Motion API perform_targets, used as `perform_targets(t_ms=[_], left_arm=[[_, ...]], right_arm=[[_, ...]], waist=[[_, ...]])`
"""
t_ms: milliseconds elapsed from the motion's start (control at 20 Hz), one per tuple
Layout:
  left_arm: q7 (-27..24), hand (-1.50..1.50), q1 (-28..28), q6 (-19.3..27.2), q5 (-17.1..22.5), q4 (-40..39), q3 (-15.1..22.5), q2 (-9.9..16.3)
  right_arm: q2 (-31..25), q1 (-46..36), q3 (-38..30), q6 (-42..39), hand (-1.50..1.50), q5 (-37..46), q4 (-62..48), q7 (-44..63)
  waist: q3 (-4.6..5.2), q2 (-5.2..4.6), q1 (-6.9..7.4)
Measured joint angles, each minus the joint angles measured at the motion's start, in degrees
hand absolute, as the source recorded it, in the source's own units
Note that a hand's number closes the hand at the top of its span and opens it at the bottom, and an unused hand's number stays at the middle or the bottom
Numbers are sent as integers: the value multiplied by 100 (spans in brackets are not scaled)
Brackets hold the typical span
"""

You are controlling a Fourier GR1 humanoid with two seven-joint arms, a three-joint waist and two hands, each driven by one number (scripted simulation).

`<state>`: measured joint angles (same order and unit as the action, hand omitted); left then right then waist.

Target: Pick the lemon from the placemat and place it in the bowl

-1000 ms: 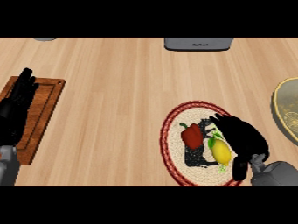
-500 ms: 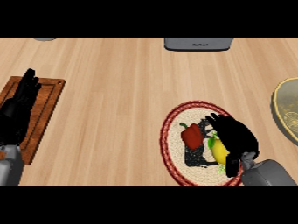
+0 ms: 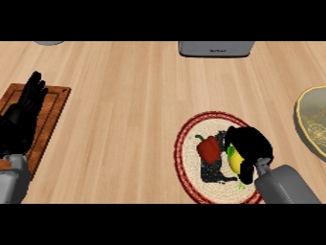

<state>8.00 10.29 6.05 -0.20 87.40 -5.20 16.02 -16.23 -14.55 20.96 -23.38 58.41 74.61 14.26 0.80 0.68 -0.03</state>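
So the right hand [image 3: 248, 146] is curled round the lemon [image 3: 233, 159] on the round placemat [image 3: 190, 143], just beside a red pepper [image 3: 209, 149]. Bowl [image 3: 320, 124] sits off right. Left hand [image 3: 17, 124] rests open over the cutting board [image 3: 49, 119].

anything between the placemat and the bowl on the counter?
No. In the head view the strip of wooden counter between the placemat and the bowl is bare; the right hand sits over the mat only.
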Motion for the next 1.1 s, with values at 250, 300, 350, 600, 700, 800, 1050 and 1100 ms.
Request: perform_targets(t_ms=[250, 300, 350, 600, 700, 800, 1050, 1100], left_arm=[[36, 0, -158, -108, 32, 175, -68, 15], [-9, 0, -164, -75, -20, 144, -42, -39], [9, 0, -179, -89, -19, 171, -60, -31], [54, 0, -176, -207, 27, 194, -189, 37], [89, 0, -108, -181, 17, 164, -216, 12], [151, 0, -139, -154, -13, 225, -204, -13], [119, 0, -222, -239, 4, 258, -257, 17], [113, 0, -227, -240, 4, 251, -271, 22]], right_arm=[[94, -163, -137, 334, 150, 112, -376, -317], [124, -189, -167, 409, 150, 144, -416, -353], [172, -136, -138, 523, 150, 235, -358, -304], [87, 235, -267, 808, 150, 320, 248, -315], [59, 443, -393, 778, 150, 222, 632, -256], [-47, 781, -517, 713, 150, 82, 1211, -222], [-238, 1433, -688, 754, 150, 99, 2656, 38], [-288, 1505, -765, 746, 150, 98, 3002, 120]], waist=[[-2, 5, 19], [-6, 1, 17], [-1, 3, 13], [-41, -29, -16], [-55, -39, -31], [-64, -39, -53], [-73, -35, -81], [-73, -29, -106]])
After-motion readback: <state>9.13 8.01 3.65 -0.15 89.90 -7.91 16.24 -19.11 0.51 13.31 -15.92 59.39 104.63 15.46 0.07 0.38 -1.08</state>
